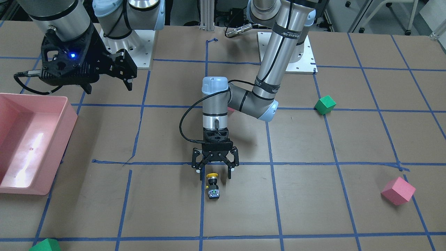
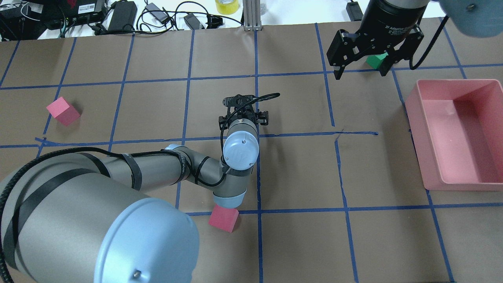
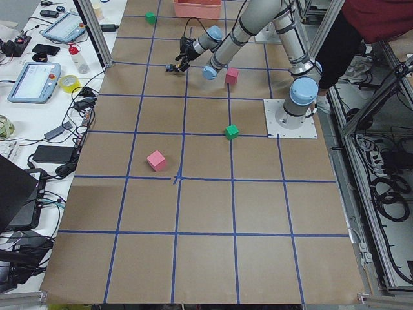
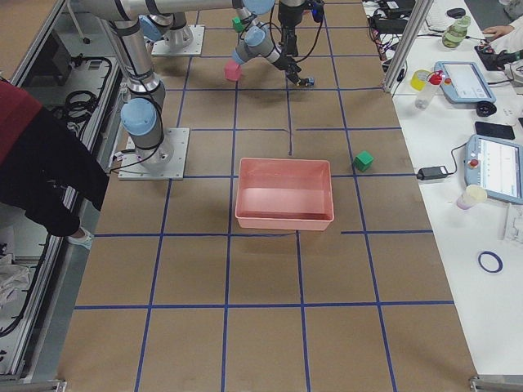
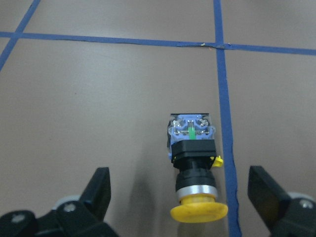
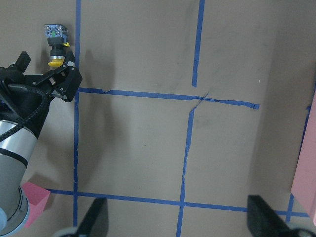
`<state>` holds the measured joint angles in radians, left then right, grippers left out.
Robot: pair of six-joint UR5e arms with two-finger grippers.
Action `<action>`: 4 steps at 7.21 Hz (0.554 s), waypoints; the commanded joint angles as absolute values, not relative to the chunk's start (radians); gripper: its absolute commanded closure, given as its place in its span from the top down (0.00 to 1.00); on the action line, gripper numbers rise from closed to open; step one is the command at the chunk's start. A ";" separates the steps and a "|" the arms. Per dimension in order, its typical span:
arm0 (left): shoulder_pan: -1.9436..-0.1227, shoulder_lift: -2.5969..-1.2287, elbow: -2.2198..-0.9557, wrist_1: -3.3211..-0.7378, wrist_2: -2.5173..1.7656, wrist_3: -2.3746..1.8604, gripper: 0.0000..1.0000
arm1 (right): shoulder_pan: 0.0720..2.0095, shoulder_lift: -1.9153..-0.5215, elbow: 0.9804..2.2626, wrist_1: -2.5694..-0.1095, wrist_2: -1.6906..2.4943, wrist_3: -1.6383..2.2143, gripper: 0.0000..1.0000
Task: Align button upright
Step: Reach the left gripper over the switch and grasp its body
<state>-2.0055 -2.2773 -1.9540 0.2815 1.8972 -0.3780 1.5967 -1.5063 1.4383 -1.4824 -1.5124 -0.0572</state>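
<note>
The button (image 1: 213, 187) lies on its side on the brown paper, its yellow cap toward the robot and its grey base away. My left gripper (image 1: 215, 177) is open and low over the table. Its fingers stand on either side of the yellow cap without touching it. In the left wrist view the button (image 5: 193, 158) lies between the two open fingertips (image 5: 101, 190), beside a blue tape line. The left wrist hides the button in the overhead view. My right gripper (image 2: 360, 71) is open and empty, held high near the far edge.
A pink bin (image 2: 417, 133) stands on the robot's right side. Pink cubes (image 2: 63, 111) (image 2: 224, 219) and a green cube (image 2: 376, 59) lie scattered on the table. Another green cube (image 1: 325, 104) sits on the left arm's side.
</note>
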 commanded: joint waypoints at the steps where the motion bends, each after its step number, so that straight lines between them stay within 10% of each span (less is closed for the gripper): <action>1: -2.013 -2.292 -1.951 0.291 1.896 -0.370 0.81 | 1.598 -1.506 1.445 -1.483 -1.511 -0.057 1.00; 4: -2.020 -2.301 -1.953 0.291 1.896 -0.368 0.79 | 1.597 -1.505 1.459 -1.486 -1.511 -0.057 1.00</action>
<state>-2.0188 -2.2973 -1.9520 0.2914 1.8960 -0.3686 1.5976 -1.5055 1.4546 -1.4869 -1.5110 -0.0574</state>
